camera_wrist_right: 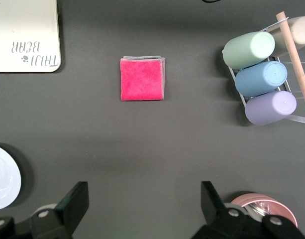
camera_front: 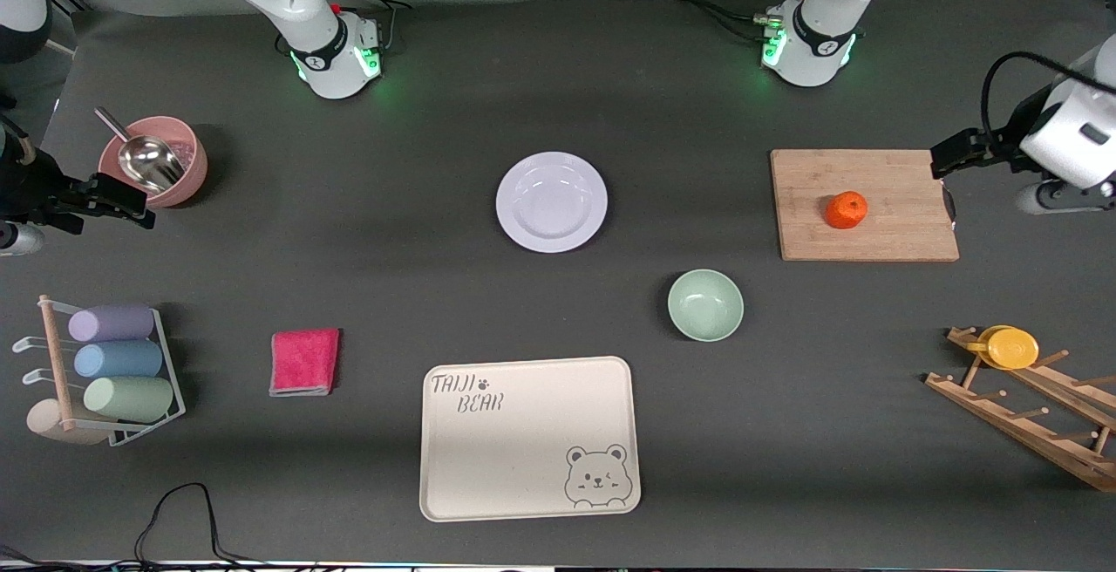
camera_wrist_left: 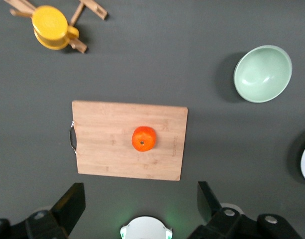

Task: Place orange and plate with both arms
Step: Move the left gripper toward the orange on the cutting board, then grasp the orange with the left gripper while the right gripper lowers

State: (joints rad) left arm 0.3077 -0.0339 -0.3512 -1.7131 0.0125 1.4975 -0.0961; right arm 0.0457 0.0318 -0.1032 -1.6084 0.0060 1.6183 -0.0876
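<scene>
Orange is seen on the cutting board, roughly at board centre, toward the left arm's end of the table. Plate lies flat on the mat mid-table; from it, the green bowl sits at about 4 o'clock and the bear tray at 6 o'clock, nearer the front camera.

Left gripper is held up at the table's edge by the board, jaws spread wide, nothing held. Right gripper is held up near the pink bowl, jaws equally wide, empty.

Handling, judged: orange is light, round and slightly soft, liable to roll, so it is best pinched across its middle from above. Plate is stiff, glossy, slippery, breakable and flat on the mat; only the rim can be gripped, with one finger under its lip.
</scene>
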